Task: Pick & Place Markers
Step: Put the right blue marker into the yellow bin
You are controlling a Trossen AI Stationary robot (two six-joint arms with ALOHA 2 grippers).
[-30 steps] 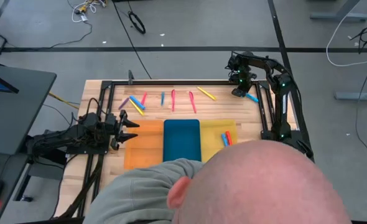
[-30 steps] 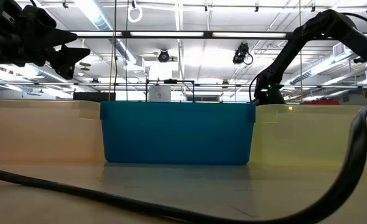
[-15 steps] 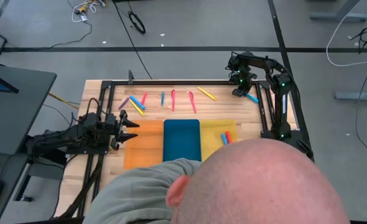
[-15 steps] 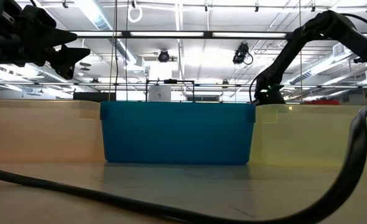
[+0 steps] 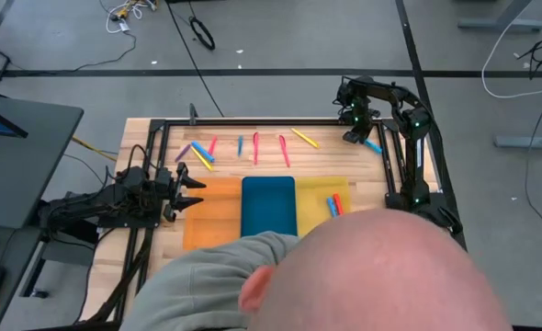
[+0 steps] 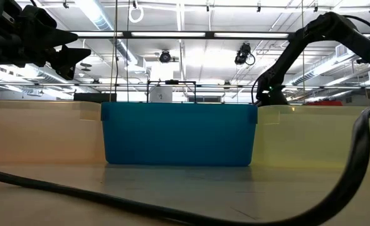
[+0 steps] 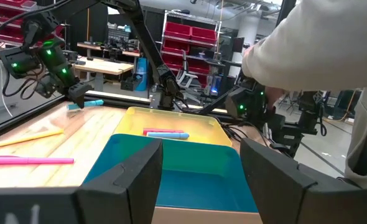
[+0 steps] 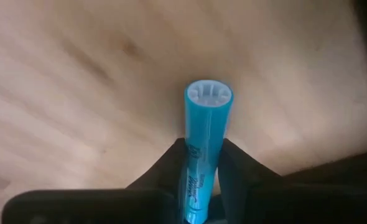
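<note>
My right gripper (image 5: 356,136) is at the table's far right corner, shut on a light blue marker (image 5: 372,144); the left wrist view also shows that gripper (image 7: 76,93) and marker (image 7: 94,102). Several more markers lie flat on the wood along the far side: purple (image 5: 183,152), blue and yellow (image 5: 201,157), pink (image 5: 212,145), blue (image 5: 240,145), red (image 5: 255,147), pink (image 5: 284,150) and yellow (image 5: 305,138). A blue and a red marker (image 5: 333,204) lie in the yellow tray (image 5: 319,187). My left gripper (image 5: 194,190) waits open at the table's left, over the orange tray (image 5: 218,198). My right gripper pinches the light blue marker's barrel (image 8: 201,167) between its two fingers (image 8: 168,167). The marker runs along the fingers and sticks out past their tips, ending in its round end (image 8: 208,98). It lies roughly level just over the wood; whether it touches the table, I cannot tell.
The blue tray (image 5: 268,207) sits between the orange and yellow trays at the near middle. A person's head (image 5: 395,271) and shoulder (image 5: 220,285) lean over the near edge and hide part of the trays. A dark frame (image 5: 253,120) runs along the table's far edge.
The person's head at the near edge has shifted a little. My right gripper has closed on the light blue marker. My left arm and the other markers stand as before.
</note>
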